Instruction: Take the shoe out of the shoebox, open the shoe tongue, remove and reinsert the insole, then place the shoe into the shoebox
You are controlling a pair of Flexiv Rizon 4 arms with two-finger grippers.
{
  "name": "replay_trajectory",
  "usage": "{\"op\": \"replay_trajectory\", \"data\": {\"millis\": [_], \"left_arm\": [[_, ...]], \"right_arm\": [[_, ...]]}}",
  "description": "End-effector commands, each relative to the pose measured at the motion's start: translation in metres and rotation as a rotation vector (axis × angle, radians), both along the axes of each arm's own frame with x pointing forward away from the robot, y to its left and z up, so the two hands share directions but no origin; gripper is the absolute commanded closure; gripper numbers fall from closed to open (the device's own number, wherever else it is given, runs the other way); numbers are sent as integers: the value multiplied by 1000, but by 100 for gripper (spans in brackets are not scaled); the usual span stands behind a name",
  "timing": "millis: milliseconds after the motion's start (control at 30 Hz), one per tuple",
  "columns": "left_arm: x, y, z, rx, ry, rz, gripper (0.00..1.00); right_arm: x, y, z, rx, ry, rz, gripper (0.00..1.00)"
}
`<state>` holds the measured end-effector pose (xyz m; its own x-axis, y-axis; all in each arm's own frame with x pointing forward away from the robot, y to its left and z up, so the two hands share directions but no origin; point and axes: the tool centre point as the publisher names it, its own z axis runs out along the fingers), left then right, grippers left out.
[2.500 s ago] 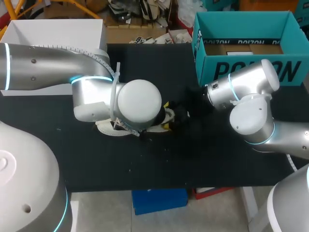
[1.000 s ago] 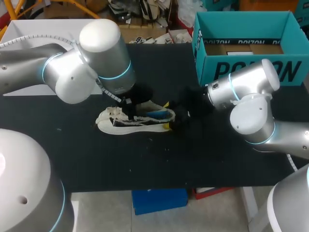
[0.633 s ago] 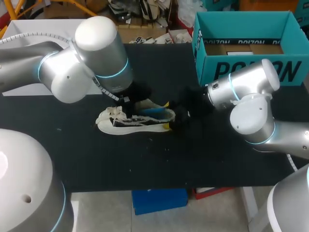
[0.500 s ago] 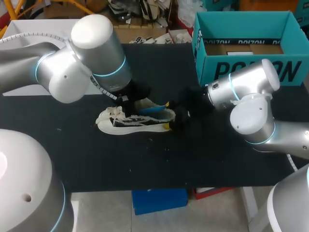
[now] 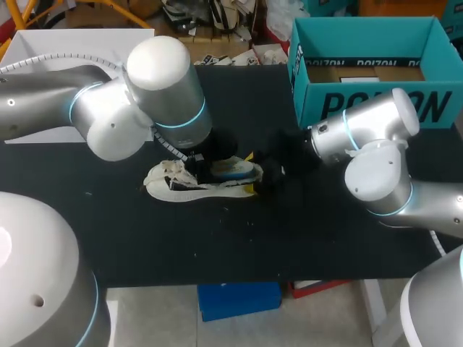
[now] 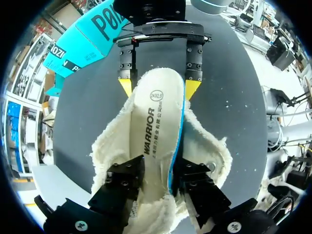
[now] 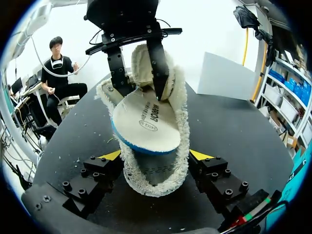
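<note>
L tool [image 6: 157, 178] tips out of sight inside shoe [image 6: 204, 151]; shoe mid behind L arm [image 5: 137, 101].

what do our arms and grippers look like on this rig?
Left arm and right arm: rounded silver-grey links with glowing cyan joint rings; a pale cable runs along the left. Left gripper and right gripper: black, with bolt heads; yellow tips show on the right.

Shoebox [image 5: 441, 108] walls off far right; table [image 5: 217, 246] front open.
</note>
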<state>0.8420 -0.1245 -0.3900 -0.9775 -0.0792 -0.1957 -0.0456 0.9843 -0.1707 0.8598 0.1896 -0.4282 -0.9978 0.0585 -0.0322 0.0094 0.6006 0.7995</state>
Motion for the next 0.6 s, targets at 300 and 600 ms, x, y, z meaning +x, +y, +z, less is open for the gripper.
{"op": "replay_trajectory", "data": {"millis": [300, 600], "left_arm": [[-14, -9, -14, 50, -171, 38, 17], [-10, -15, -16, 38, -241, 51, 38]], "right_arm": [[1, -1, -5, -3, 0, -1, 100], [1, -1, -5, -3, 0, -1, 100]]}}
